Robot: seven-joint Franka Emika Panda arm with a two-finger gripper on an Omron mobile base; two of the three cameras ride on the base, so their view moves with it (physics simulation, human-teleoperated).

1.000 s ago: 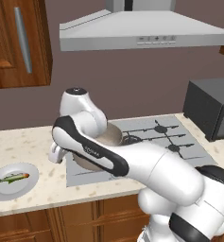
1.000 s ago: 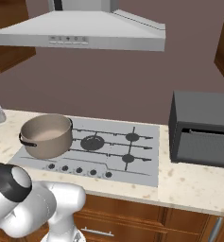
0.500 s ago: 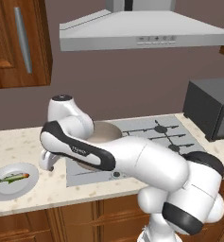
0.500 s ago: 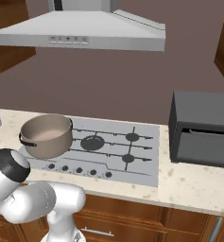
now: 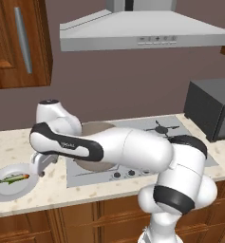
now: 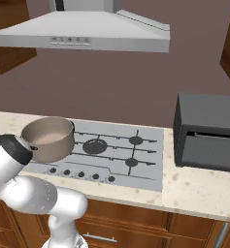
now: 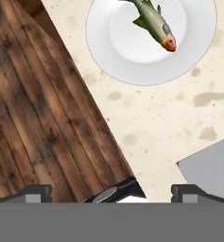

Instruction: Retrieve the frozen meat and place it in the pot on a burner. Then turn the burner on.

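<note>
My gripper (image 5: 39, 169), wide open and empty, hangs just beside the plate (image 5: 20, 189) holding the fish (image 5: 11, 179).

I see bare counter (image 5: 52, 187) between the plate (image 5: 13, 186) and the stovetop (image 5: 133, 156); the pot (image 6: 48, 138) sits well apart, and open air lies above the fish (image 7: 157, 26).

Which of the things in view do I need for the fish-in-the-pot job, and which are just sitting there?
For the job:
- fish, lying on the plate
- pot, on the front-left burner
- pincer, open, above the counter beside the plate

Just lying about:
- stove knobs
- microwave
- range hood
- wall cupboard
</note>
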